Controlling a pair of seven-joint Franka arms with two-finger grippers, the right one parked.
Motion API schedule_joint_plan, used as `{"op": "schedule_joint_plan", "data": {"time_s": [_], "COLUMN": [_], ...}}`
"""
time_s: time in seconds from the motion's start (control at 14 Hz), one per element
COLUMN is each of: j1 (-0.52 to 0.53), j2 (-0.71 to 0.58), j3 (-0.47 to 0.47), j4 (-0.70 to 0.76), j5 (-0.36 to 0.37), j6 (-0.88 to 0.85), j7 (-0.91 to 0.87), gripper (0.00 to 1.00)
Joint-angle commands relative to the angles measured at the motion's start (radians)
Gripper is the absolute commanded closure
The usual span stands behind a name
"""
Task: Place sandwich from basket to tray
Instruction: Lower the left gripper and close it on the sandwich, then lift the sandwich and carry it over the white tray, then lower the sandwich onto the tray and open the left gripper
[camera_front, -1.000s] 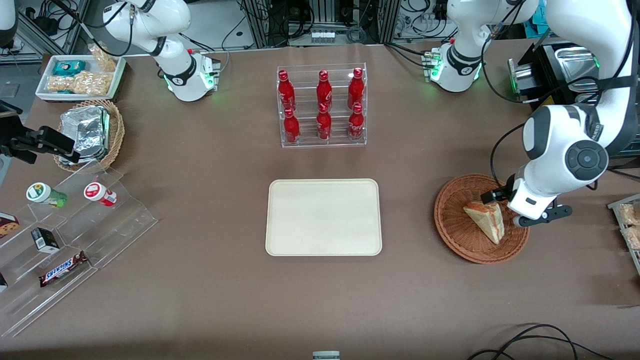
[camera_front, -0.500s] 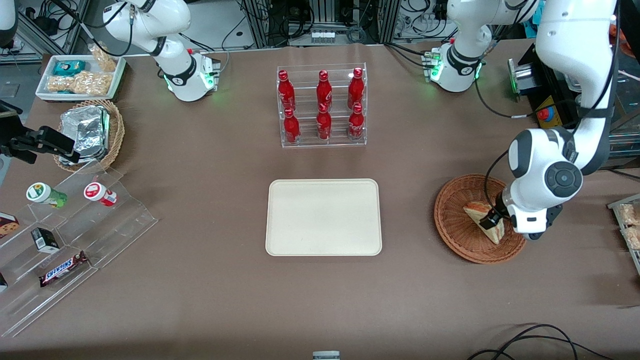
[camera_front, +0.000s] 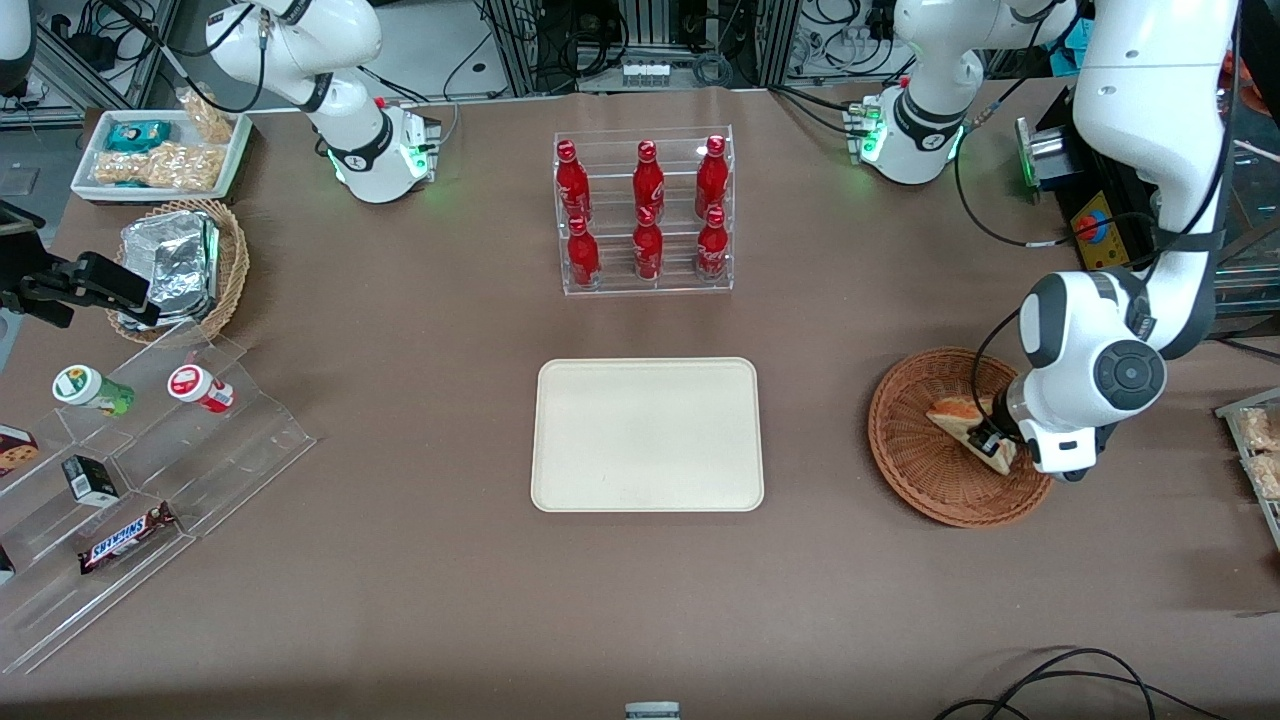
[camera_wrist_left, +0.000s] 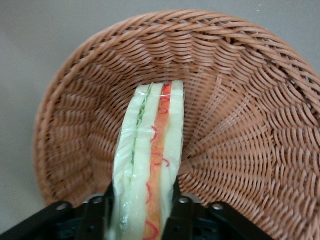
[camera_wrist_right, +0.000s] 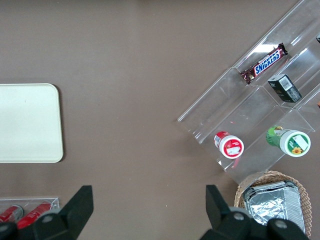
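Left arm's gripper (camera_front: 990, 443) is down inside the round reddish-brown woven wicker basket (camera_front: 915, 455), at the working arm's end of the brown table (camera_front: 420, 580). The wrist view shows its two black fingers (camera_wrist_left: 98, 216) pressed flat against both bread faces of the sandwich (camera_wrist_left: 148, 165), a pale cream triangular wedge with green and red-orange filling layers and a clear film wrap, so the jaws are clenched on the wedge. Sandwich sits in the basket's middle, standing on edge with the cut side facing up toward the wrist camera; whether it has lifted off the weave cannot be told. The flat cream rectangular tray (camera_front: 648, 435) with rounded corners lies at the table's centre, well apart from the basket, nothing on it. Handling guess: light and soft, bread will squash and the layers could slide apart if squeezed hard, and the film looks slick, so a slip is possible. Best hold is the one it has, across the two broad bread faces near the thick end, with gentle pressure. Next likely needs a straight lift clear of the basket's rim before carrying toward the tray.
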Motion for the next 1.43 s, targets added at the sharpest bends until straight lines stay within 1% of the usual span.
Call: {"op": "schedule_joint_plan", "data": {"time_s": [0.0,0.07,0.21,0.36,0.5,0.57,0.64,0.71,0.86,1.07,1.21,1.36], "j1": [-0.01,-0.015,-0.036,-0.041,-0.046,-0.046,-0.056,-0.094,-0.171,-0.288,-0.341,-0.378], "j2": [-0.064,-0.066,-0.057,-0.052,-0.006,0.035,0.089,0.136,0.187,0.235,0.256,0.273], "j3": [-0.007,-0.016,-0.068,-0.145,-0.244,-0.28,-0.326,-0.347,-0.348,-0.348,-0.348,-0.348], "j4": [0.097,0.159,0.233,0.232,0.27,0.302,0.363,0.416,0.454,0.464,0.473,0.474], "j5": [-0.007,-0.011,-0.018,-0.033,-0.05,-0.051,-0.047,-0.035,-0.01,0.042,0.112,0.131], "j6": [-0.208,-0.303,-0.378,-0.362,-0.304,-0.289,-0.281,-0.283,-0.248,-0.113,-0.08,-0.03], "j7": [-0.018,-0.017,-0.017,0.017,0.136,0.171,0.163,0.146,0.134,0.08,0.046,0.048], "gripper": [0.98,0.98,0.98,1.0,1.0,0.98,0.95,0.93,0.94,0.95,0.96,0.96]}}
